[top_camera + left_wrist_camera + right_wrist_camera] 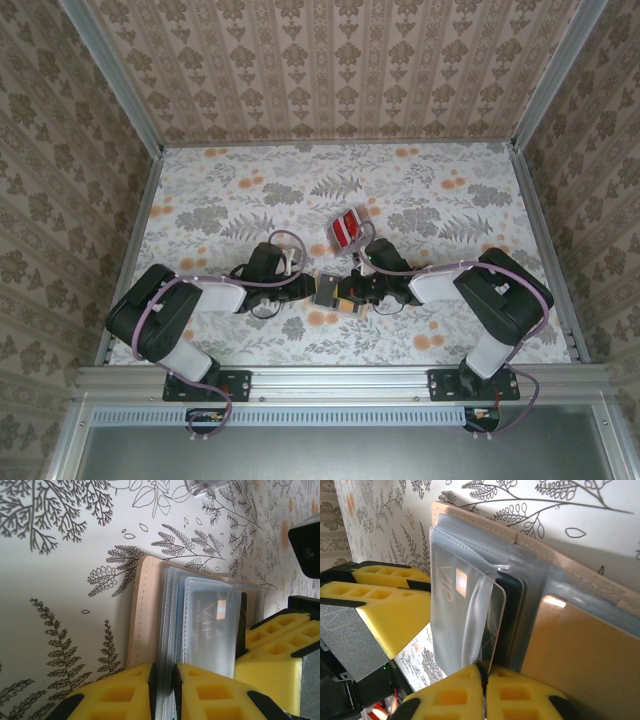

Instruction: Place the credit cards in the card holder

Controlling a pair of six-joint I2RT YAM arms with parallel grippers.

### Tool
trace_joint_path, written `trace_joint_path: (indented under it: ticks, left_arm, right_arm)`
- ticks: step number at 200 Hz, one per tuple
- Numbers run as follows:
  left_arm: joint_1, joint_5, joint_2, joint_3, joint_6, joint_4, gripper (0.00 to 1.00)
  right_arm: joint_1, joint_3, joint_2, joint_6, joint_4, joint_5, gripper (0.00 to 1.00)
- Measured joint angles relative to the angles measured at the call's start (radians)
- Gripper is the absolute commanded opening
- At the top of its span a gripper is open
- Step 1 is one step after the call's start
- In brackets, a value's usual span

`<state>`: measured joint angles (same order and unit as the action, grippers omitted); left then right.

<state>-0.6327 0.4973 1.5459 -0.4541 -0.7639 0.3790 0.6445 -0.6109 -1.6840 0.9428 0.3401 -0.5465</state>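
Left claw [164,677] is nearly closed, its yellow fingers [125,692] pinching the clear sleeves of the card holder [136,615] at their near edge. The holder lies open on the table, tan cover underneath, w/ the sleeves running up btwn the fingers.

Right claw [484,675], on the opp. side, has its jaws almost touching and nips the edge of a card in the same holder. The two claws face each other w/ the holder btwn them, both in contact w/ it.

A greyish VIP card [212,630] w/ a gold chip sits in the front sleeve, just beyond the left claw's fingers.

Top cam: the holder sits near the table's front ctr, btwn the arms. A clear box w/ something red in it lies on the floral table [220,200] just beyond the right claw, apart from the holder, w/ neither claw on it.
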Motion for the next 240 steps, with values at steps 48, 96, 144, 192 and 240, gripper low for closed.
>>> trace_joint_path:
  ticks: [48,96,144,192,240]
  left_arm:
    - [0.0,0.0,-0.002,-0.001,0.001,-0.008,0.2]
    - [0.017,-0.011,-0.027,-0.005,0.009,-0.057,0.21]
    - [0.032,-0.061,-0.134,-0.005,0.027,-0.151,0.23]
    - [-0.003,-0.127,-0.243,-0.024,0.07,-0.259,0.24]
    - [-0.055,-0.147,-0.167,-0.07,0.104,-0.316,0.24]
  right_arm:
    - [0.02,-0.01,0.135,-0.058,-0.187,0.099,0.39]
    - [0.02,-0.015,0.32,-0.134,-0.436,0.233,0.41]
    - [0.02,0.05,0.363,-0.151,-0.533,0.348,0.42]
    - [0.02,0.083,0.436,-0.155,-0.603,0.435,0.42]
    - [0.02,0.084,0.486,-0.147,-0.606,0.44,0.43]
